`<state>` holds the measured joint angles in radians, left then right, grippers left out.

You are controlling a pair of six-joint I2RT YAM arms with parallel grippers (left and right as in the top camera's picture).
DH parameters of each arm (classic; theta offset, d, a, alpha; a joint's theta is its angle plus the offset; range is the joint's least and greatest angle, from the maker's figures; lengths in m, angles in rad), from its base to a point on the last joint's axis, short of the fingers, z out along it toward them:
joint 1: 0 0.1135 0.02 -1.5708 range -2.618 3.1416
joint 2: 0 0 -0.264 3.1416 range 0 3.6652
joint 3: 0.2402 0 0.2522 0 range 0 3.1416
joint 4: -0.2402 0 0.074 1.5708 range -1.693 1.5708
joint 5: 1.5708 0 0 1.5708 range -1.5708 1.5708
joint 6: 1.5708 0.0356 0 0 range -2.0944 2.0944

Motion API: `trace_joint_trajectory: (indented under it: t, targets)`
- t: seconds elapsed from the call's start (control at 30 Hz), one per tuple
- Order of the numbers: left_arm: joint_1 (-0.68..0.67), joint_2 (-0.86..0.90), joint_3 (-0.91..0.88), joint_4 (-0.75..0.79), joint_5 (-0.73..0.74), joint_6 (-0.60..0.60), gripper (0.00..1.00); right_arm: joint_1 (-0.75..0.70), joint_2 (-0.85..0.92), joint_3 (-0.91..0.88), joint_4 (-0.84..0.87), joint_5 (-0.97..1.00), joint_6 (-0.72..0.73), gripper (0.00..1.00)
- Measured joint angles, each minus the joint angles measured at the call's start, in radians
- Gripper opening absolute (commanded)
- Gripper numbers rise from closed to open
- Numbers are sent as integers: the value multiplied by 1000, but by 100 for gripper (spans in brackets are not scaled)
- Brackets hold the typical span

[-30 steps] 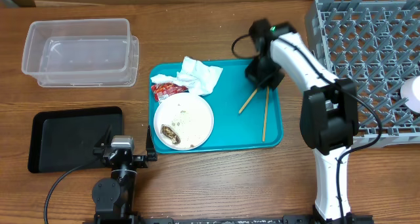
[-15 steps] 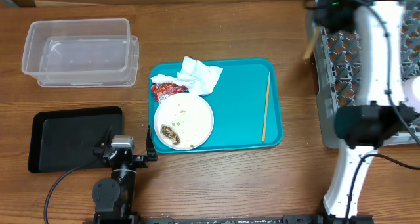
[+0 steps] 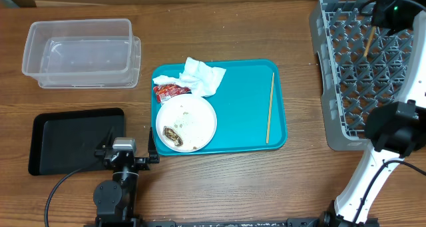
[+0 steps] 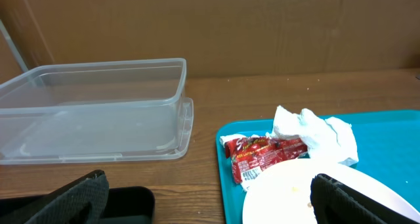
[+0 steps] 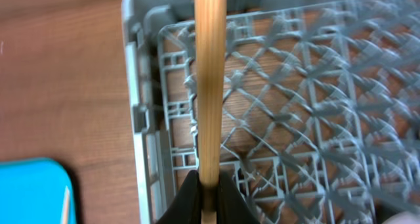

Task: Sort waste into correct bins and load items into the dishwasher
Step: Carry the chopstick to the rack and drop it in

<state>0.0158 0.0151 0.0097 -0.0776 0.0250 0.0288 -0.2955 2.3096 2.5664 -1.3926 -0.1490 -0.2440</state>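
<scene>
Right fingers (image 5: pixel 185 207) pinch one thin, pale wooden chopstick (image 5: pixel 210 86).

Overhead: straight down, far off, whole table (image 3: pixel 219 187) in frame, with the clear tub (image 3: pixel 81 52) upper left, teal tray (image 3: pixel 246 100) centre, grey rack (image 3: pixel 346 74) at right edge. Left wrist: low, near the tabletop, faces level across it toward the back; shares tub, napkin (image 4: pixel 315 135), wrapper (image 4: pixel 262 152) with overhead. Right wrist: very close, looks steeply down along a chopstick (image 5: pixel 210 86) onto the rack's left edge; overhead shows both too.
</scene>
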Motion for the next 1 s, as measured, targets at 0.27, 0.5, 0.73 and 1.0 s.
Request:
trace_joint_trajectory:
  t: [0.27, 0.5, 0.73, 1.0]
  targets:
    - [0, 0, 0, 0, 0, 0, 100, 16, 0, -159, 65, -106, -193, 4]
    - [0, 0, 0, 0, 0, 0, 100, 16, 0, -250, 80, -182, -237, 13]
    - [0, 0, 0, 0, 0, 0, 100, 24, 1, -254, 86, -210, -222, 100]
    - [0, 0, 0, 0, 0, 0, 100, 30, 1, -254, 44, -298, -29, 100]
